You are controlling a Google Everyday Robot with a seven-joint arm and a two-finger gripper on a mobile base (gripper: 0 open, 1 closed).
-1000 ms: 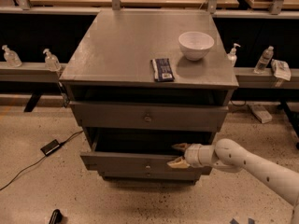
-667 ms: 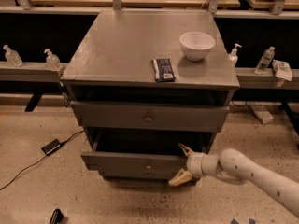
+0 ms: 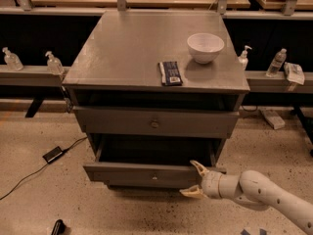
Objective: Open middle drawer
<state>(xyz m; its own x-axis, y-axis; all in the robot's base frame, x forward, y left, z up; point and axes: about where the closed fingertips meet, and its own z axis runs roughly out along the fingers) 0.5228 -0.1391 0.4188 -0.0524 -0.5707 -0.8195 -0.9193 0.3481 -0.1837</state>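
Middle drawer looks already pulled well out, dark cavity behind its front, so the step is likely finishing the pull. Draw straight out along the slides, since an off-centre hold can rack it sideways. Gripper is spread wide at the front's right end, one finger above, one below; contact unclear. Knob sits well aside, toward the centre.

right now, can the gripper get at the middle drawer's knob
Probably yes: the gripper sits at the right end of the pulled-out middle drawer front, fingers open, and nothing stands between it and the small centre knob.
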